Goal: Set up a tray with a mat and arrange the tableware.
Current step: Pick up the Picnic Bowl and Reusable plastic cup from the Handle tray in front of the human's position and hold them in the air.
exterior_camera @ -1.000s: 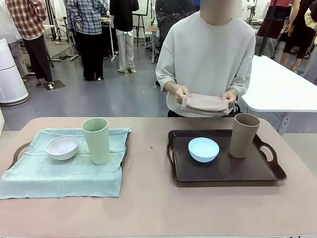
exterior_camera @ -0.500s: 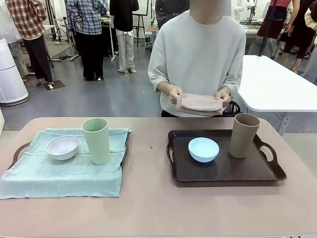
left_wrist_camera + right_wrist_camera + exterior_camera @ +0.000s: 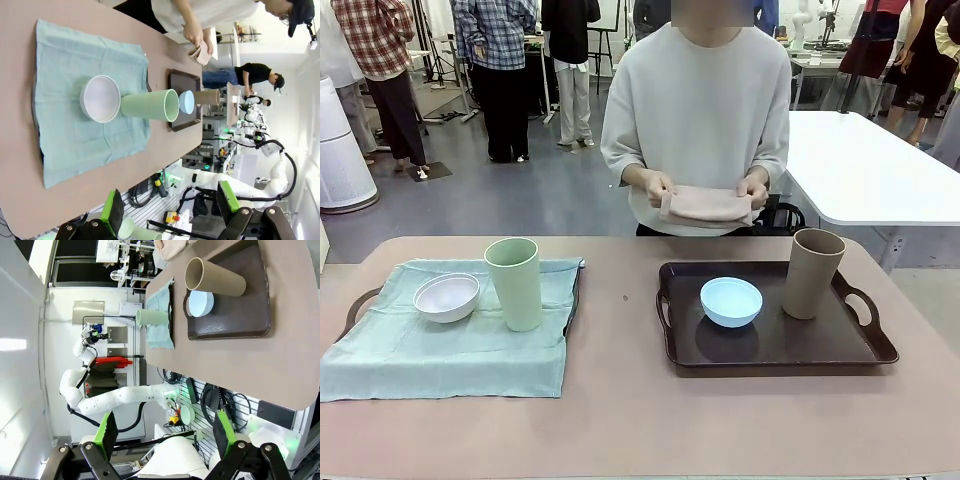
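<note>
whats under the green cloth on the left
A dark tray: its handle sticks out at the cloth's left edge and a strip of rim shows along the right. The rest is covered, so anything else under there cannot be seen.

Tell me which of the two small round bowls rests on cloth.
The white bowl, on the pale green cloth; the light blue bowl sits on the bare dark brown tray.

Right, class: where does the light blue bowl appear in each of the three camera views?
Front view: blue bowl right of centre, on the brown tray.
Left wrist view: blue bowl near centre, between green cup and tan cup.
Right wrist view: blue bowl upper middle, below the tan cup.
Shared landmark: the tan cup beside it on the tray.
</note>
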Tool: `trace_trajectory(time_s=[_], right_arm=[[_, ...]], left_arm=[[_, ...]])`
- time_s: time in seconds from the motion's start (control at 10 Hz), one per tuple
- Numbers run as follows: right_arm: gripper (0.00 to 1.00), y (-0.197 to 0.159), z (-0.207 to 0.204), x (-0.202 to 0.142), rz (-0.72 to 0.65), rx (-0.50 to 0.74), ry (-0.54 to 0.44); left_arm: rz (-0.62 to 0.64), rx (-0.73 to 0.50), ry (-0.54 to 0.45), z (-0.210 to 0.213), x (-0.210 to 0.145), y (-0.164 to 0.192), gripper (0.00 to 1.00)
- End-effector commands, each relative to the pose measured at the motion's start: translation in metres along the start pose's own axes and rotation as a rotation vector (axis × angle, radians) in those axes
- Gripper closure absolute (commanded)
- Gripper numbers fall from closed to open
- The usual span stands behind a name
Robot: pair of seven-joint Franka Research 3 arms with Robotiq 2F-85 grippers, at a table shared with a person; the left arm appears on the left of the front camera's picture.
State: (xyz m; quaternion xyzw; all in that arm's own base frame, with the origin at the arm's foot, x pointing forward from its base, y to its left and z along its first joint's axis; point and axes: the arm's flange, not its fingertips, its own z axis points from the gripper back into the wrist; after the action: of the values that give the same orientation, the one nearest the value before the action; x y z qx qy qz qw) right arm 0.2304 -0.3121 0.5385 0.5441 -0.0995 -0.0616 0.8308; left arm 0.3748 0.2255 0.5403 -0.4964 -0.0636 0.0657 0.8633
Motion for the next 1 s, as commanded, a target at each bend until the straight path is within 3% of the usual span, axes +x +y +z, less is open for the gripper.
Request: trace_trajectory(time_s=[0.0,0.6,0.7,0.8,0.9], right_arm=[[0.0,0.001,0.001,-0.001,0.02,0.016,-0.002],[0.0,0.001,0.001,-0.001,0.02,0.016,-0.002],[0.0,0.0,0.0,0.0,0.001,0.0,0.001],[0.0,0.01,-0.005,0.008,0.144,0.01,0.067],[0.0,0.015,-0.015,0.02,0.247,-0.012,0.067]], left_arm=[[0.003,-0.002,-0.01,-0.001,-0.002,0.001,0.01],[0.0,0.0,0.0,0.0,0.0,0.0,0.0],[-0.138,0.113,-0.078,-0.017,-0.013,-0.019,0.0],[-0.255,0.228,-0.032,-0.048,-0.036,-0.052,0.0],[-0.309,0.287,0.007,-0.071,-0.046,-0.077,0.0]])
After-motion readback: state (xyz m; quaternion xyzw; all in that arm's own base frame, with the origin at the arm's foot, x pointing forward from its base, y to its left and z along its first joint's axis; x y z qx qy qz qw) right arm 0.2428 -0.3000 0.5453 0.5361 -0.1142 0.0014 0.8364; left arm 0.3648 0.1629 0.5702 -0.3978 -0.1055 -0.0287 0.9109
